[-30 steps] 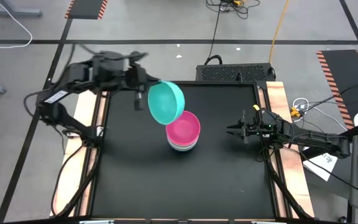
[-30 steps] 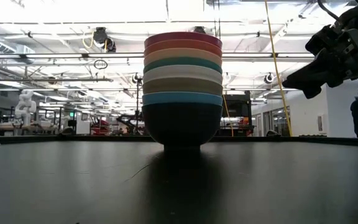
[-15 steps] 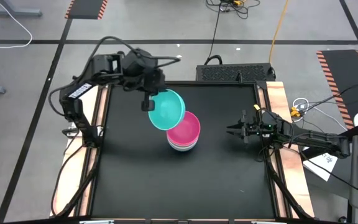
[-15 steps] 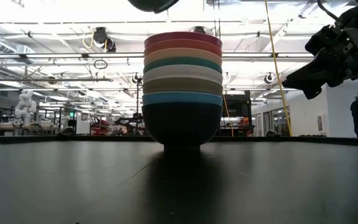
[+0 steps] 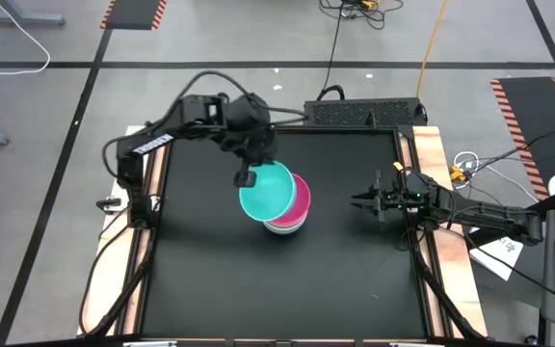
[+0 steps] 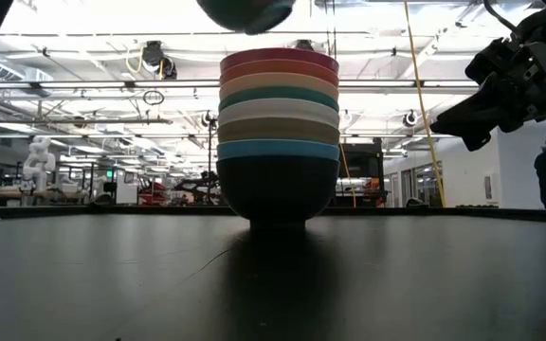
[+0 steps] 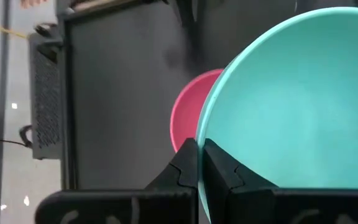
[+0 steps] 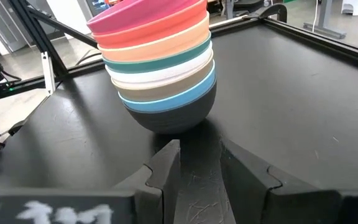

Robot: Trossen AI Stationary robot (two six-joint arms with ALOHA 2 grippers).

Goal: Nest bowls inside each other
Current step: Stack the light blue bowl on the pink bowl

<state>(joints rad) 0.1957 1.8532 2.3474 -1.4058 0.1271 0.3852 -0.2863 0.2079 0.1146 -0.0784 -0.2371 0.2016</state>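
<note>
The black surface (image 5: 210, 270) is sitting in a bright workshop, carrying a stack of nested bowls (image 8: 160, 74) with a magenta bowl (image 5: 300, 196) uppermost. The left claw (image 5: 247, 179) is pinching the rim of a turquoise bowl (image 5: 266, 191), holding it tilted just above the stack. The right claw (image 5: 362, 202) is hovering beside the stack, fingers partly apart and gripping nothing.

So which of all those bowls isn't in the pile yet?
The turquoise bowl: the left gripper pinches its rim, holding it above the stack, whose top bowl is magenta.
</note>
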